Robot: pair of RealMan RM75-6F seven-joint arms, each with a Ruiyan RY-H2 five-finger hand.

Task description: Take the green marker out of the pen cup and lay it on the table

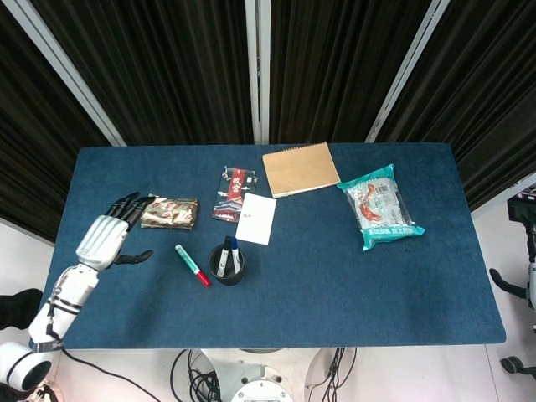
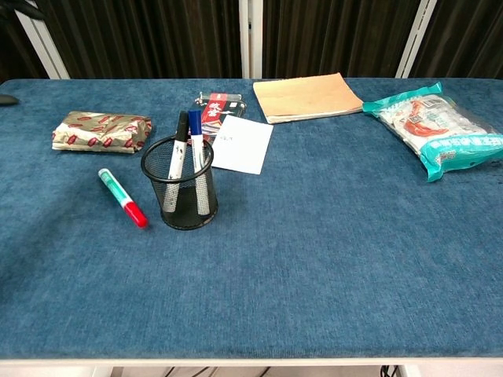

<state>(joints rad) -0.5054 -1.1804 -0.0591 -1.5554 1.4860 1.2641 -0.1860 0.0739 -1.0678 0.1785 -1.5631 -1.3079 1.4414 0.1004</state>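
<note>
The green marker (image 1: 193,265) with a red cap lies flat on the blue table (image 1: 335,276), just left of the pen cup (image 1: 226,261); in the chest view the marker (image 2: 122,197) lies left of the black mesh cup (image 2: 181,193). Two markers, one black-capped and one blue-capped, stand in the cup. My left hand (image 1: 105,239) hovers at the table's left edge, fingers spread, holding nothing, well left of the marker. Only a fingertip of it shows at the chest view's left border. My right hand shows at the head view's right border, off the table.
A foil snack pack (image 1: 169,213) lies behind the marker. A white card (image 1: 256,219), a small red packet (image 1: 234,193), a brown notebook (image 1: 300,169) and a teal snack bag (image 1: 381,206) lie further back and right.
</note>
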